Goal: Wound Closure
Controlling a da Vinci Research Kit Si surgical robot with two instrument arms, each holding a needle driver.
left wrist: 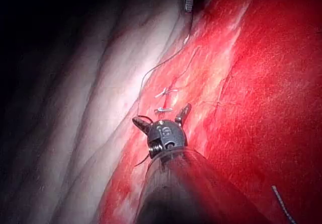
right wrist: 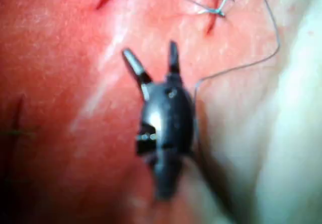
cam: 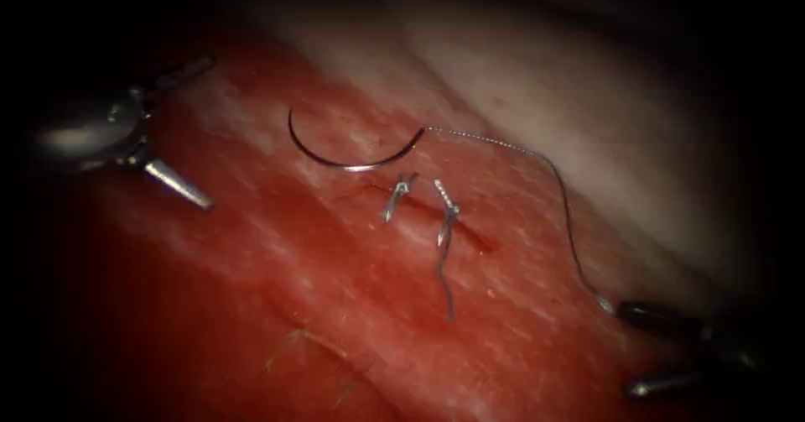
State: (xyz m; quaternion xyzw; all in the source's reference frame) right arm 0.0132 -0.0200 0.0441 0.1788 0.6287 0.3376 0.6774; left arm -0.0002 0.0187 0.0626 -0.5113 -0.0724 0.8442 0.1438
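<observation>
Curved steel needle (cam: 352,158) lies free on the red tissue (cam: 251,304) above the cut (cam: 428,212); both tools' fingers, left (cam: 168,128) and right (right wrist: 151,63), are spread, grasping nothing.

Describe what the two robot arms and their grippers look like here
Both are slim, dark shafts ending in small metal wristed heads with two short, tapered prongs. The left gripper has a rounded, shiny silver-grey head; in the left wrist view a round pivot pin and a coiled cable show below its prongs. The right gripper looks darker, nearly black, with a bulbous glossy head.
</observation>
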